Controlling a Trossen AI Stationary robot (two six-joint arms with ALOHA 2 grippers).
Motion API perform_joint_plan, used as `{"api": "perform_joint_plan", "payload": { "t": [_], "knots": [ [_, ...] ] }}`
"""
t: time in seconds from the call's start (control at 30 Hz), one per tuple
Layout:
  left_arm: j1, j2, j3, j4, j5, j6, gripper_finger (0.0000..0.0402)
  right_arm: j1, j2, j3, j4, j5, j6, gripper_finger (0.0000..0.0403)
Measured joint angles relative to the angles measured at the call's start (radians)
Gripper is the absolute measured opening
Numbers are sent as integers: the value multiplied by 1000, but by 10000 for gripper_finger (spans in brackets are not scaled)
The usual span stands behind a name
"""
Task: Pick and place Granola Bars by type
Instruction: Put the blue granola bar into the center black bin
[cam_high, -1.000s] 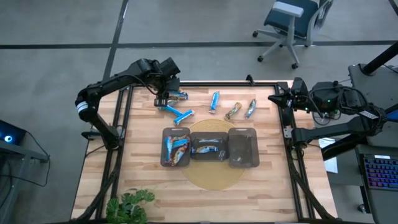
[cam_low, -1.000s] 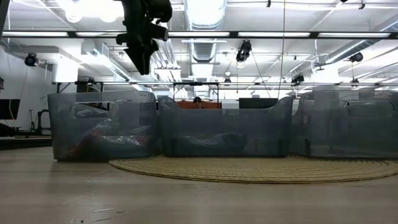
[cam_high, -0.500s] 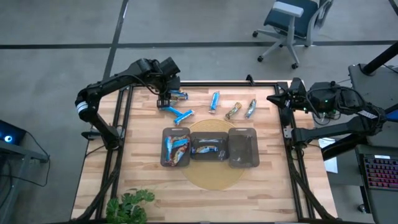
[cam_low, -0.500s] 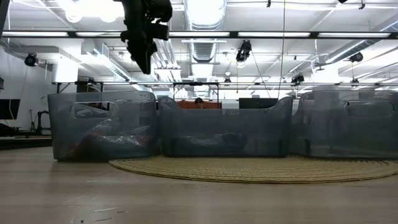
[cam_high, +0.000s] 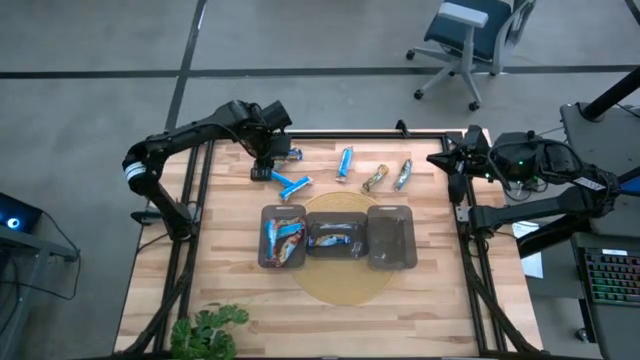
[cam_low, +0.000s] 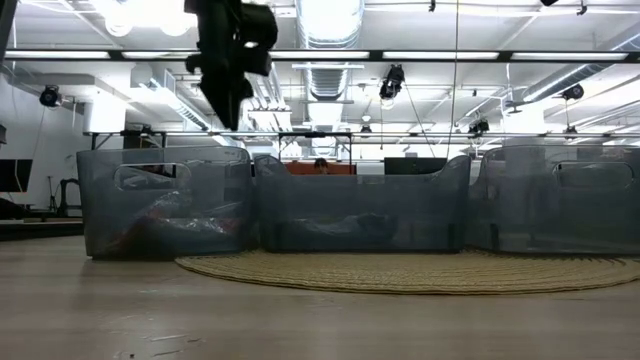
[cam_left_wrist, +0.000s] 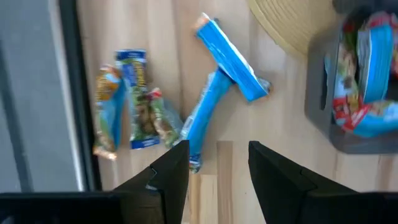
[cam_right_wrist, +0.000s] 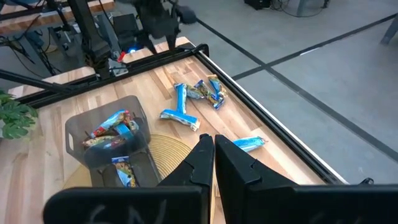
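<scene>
Here, left tray (cam_high: 282, 238) mixed bars, middle tray (cam_high: 336, 238) bars, right tray (cam_high: 391, 238).

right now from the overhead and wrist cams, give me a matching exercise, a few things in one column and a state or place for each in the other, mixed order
Things:
1. left gripper
2. right gripper
3. right tray
4. two crossed blue bars

States or places:
A. shut, out at the table's right edge
B. on bare wood, beyond the left tray
C. open, above the loose bars
D. no bars visible inside

Pairs: 1-C, 2-A, 3-D, 4-B
</scene>
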Motion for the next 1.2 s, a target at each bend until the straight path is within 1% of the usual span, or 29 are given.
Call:
{"api": "perform_joint_plan", "payload": {
  "t": [0.13,0.4,0.63,0.77,1.2],
  "knots": [
    [0,24,-72,31,3,71,147,0,0,0,0,-1,0,8],
    [-1,79,-175,117,1,113,147,0,0,0,-5,-5,0,8],
    [-1,145,-181,216,7,149,147,0,-1,-1,-7,-7,0,8],
    [0,190,-181,252,8,201,147,0,-2,-2,-8,-7,0,8],
    [1,277,-181,257,7,295,147,0,-2,-2,-10,-7,0,8]
  ]
}}
